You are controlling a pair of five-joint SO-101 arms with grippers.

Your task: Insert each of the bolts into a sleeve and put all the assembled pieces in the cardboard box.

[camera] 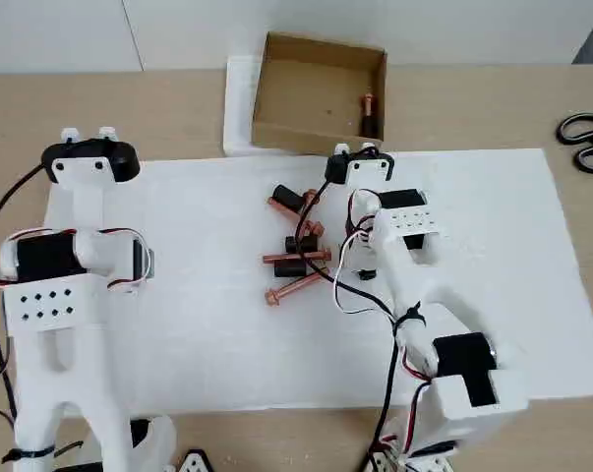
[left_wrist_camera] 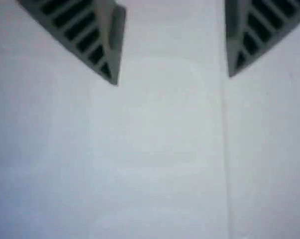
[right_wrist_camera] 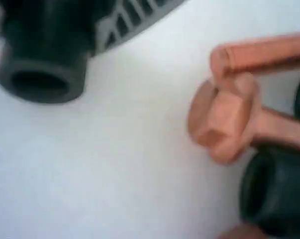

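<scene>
Looking down on the wooden table (camera: 178,98), most of it is covered by a white sheet (camera: 207,324), with both arm bases at the near edge. On one side the left arm (camera: 60,275) runs up the sheet, and on the other the right arm (camera: 414,256) angles in toward the middle.

At the far edge sits the cardboard box (camera: 321,44), open on top. One assembled piece (camera: 369,113) lies inside it, a copper bolt in a black sleeve, against the right-hand wall. A pair of scissors (camera: 586,143) lies on bare table at the far right, well apart from everything else.

Mid-sheet is the pile (camera: 296,246), loose copper bolts and black sleeves crossed over and touching one another.

Now the left gripper (camera: 88,138): it hangs over bare sheet, well away from that pile. Its fingers (left_wrist_camera: 102,45) are spread wide with nothing between them.

Over to the right gripper (camera: 357,159), just right of the pile and well short of the box. Its wrist view has a black sleeve (right_wrist_camera: 40,74) tight against the ribbed finger (right_wrist_camera: 130,17), bore facing the camera. The jaws look closed on it, though the other finger is hidden.

Near it on the sheet lies a flanged hex bolt head (right_wrist_camera: 224,119). A second bolt (right_wrist_camera: 269,52) touches it, and a second sleeve (right_wrist_camera: 274,194) sits right against it.
</scene>
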